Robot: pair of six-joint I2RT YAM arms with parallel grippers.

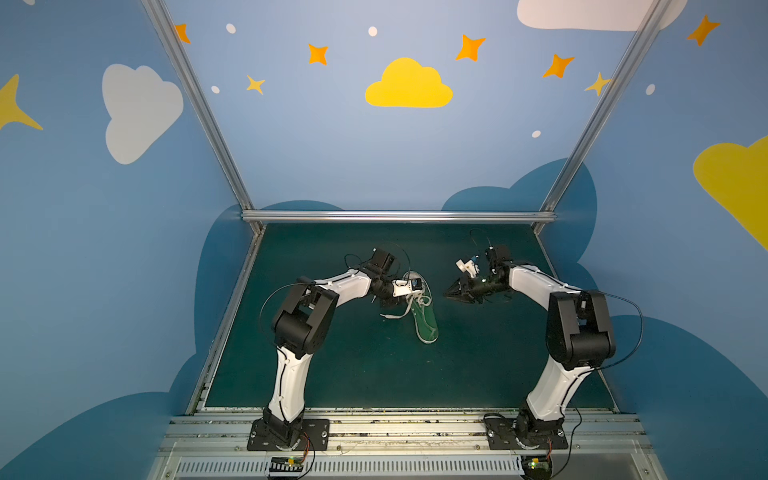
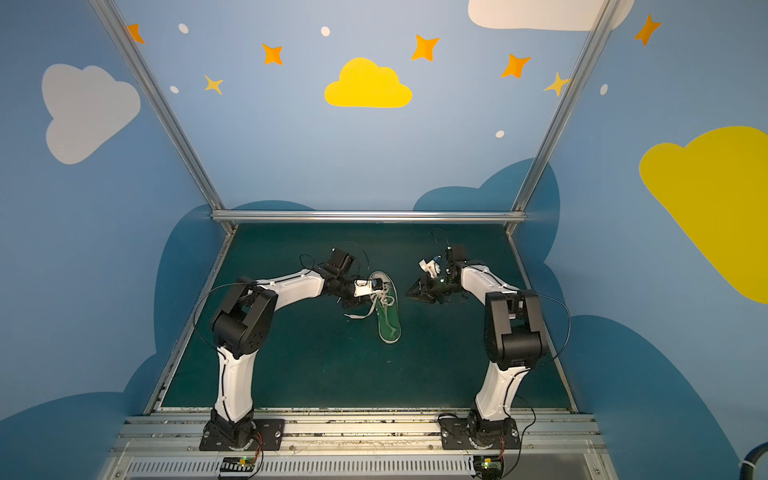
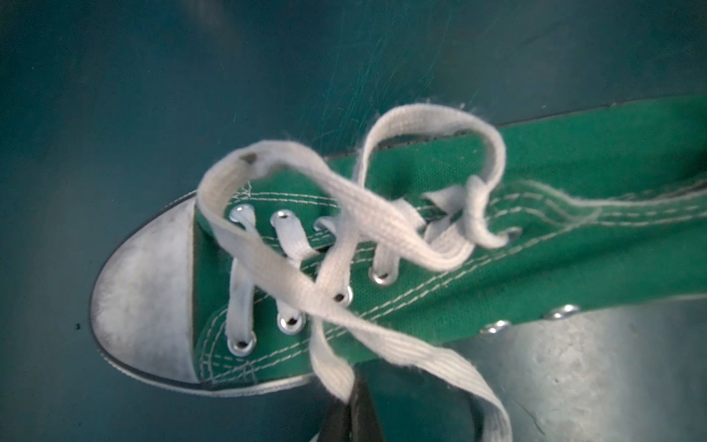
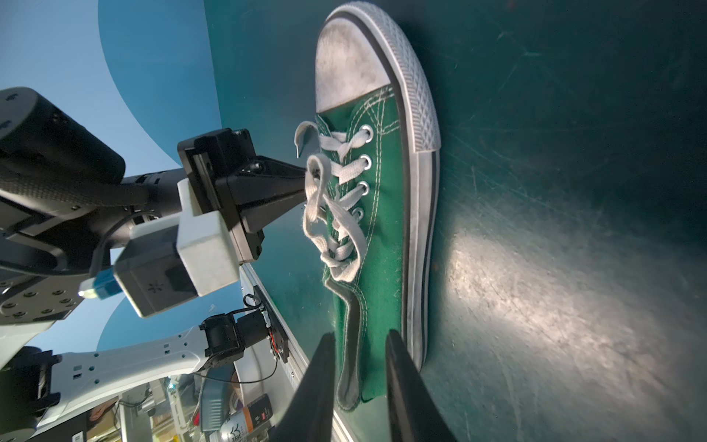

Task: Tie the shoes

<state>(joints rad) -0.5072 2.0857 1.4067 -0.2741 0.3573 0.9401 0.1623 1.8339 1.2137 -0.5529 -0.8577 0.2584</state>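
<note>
A small green shoe (image 1: 427,322) (image 2: 390,322) with a white toe cap lies on the dark green mat, toe toward the back wall. Its white laces (image 3: 367,208) (image 4: 336,229) lie loose and looped over the eyelets. One lace end (image 1: 388,316) trails onto the mat to the left. My left gripper (image 3: 354,402) (image 4: 306,180) (image 1: 402,300) sits at the shoe's left side, shut on a strand of the lace. My right gripper (image 1: 445,293) (image 2: 408,293) (image 4: 361,344) hovers to the right of the shoe, apart from it, slightly open and holding nothing.
The mat (image 1: 374,374) is bounded by an aluminium rail (image 1: 399,216) at the back, blue walls at the sides and a metal rail (image 1: 399,428) at the front with both arm bases. Clutter (image 4: 245,421) sits beyond the table's front edge.
</note>
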